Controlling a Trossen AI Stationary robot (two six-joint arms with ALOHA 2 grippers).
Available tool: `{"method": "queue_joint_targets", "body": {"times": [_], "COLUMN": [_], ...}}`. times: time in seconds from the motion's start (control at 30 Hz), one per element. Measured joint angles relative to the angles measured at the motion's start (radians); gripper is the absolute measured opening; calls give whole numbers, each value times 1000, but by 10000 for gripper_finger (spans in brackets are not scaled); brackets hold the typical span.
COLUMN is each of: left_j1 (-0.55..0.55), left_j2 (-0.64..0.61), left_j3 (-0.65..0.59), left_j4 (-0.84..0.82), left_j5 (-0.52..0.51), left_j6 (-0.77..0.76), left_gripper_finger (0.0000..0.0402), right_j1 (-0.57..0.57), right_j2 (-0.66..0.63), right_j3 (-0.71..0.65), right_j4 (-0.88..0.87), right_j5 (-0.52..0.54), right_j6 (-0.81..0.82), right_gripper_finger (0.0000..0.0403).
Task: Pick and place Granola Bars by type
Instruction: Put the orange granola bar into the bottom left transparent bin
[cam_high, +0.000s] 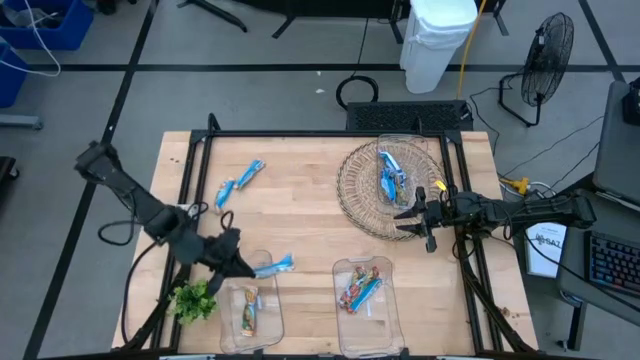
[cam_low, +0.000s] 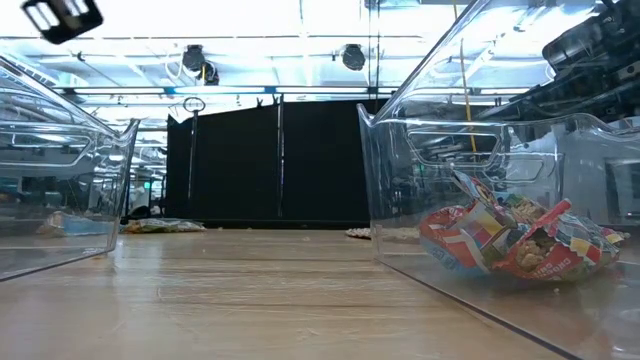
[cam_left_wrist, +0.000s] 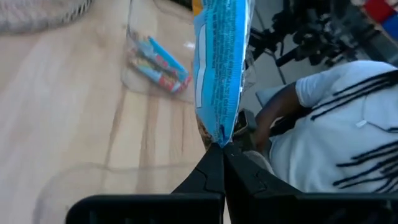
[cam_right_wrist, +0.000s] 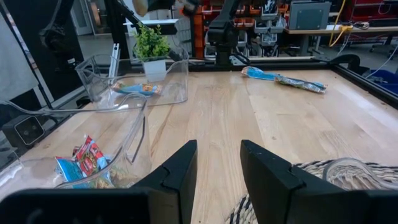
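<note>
My left gripper (cam_high: 243, 263) is shut on a bright blue granola bar (cam_high: 275, 266), just past the far edge of the left clear tray (cam_high: 268, 330), which holds one bar (cam_high: 248, 310). The right clear tray (cam_high: 385, 310) holds multicoloured bars (cam_low: 510, 240). Two blue bars (cam_high: 240, 180) lie on the wood at the far left. More blue bars (cam_high: 390, 175) lie in the wicker basket (cam_high: 355, 190). My right gripper (cam_high: 412, 215) waits open at the basket's near right rim, nothing between its fingers (cam_right_wrist: 217, 162). My left gripper pinches one end of the blue bar (cam_left_wrist: 219, 134) between its two fingertips. The fingers come from the table's left, slanting a little downward, in line with the bar. The bar (cam_left_wrist: 221, 62) sticks out beyond them toward the table's right, lifted clear of the wood.
A green leafy sprig (cam_high: 195, 300) stands left of the left tray. A black frame (cam_high: 300, 133) runs around the tabletop. A person in a white shirt (cam_left_wrist: 336, 143) sits beyond the table's near edge. Bare wood lies between the basket and the two loose bars.
</note>
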Motion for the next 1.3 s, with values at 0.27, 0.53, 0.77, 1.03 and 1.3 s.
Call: {"method": "queue_joint_targets", "body": {"times": [0.27,0.53,0.77,1.03,1.3], "left_j1": [-176,-239,-254,-258,-292], "left_j2": [138,343,461,513,581], "left_j3": [68,381,541,530,530], "left_j4": [-68,-471,-757,-781,-794], "left_j5": [-200,-203,-164,-113,-93], "left_j6": [-248,-491,-626,-740,-859], "left_gripper_finger": [1,1,0,0,1], "right_j1": [0,0,0,0,0], "right_j2": [0,0,0,0,0], "right_j3": [0,0,0,0,0], "right_j4": [0,0,0,0,0], "right_j5": [0,0,0,0,0], "right_j6": [0,0,0,0,0], "right_gripper_finger": [114,114,114,114,114]}}
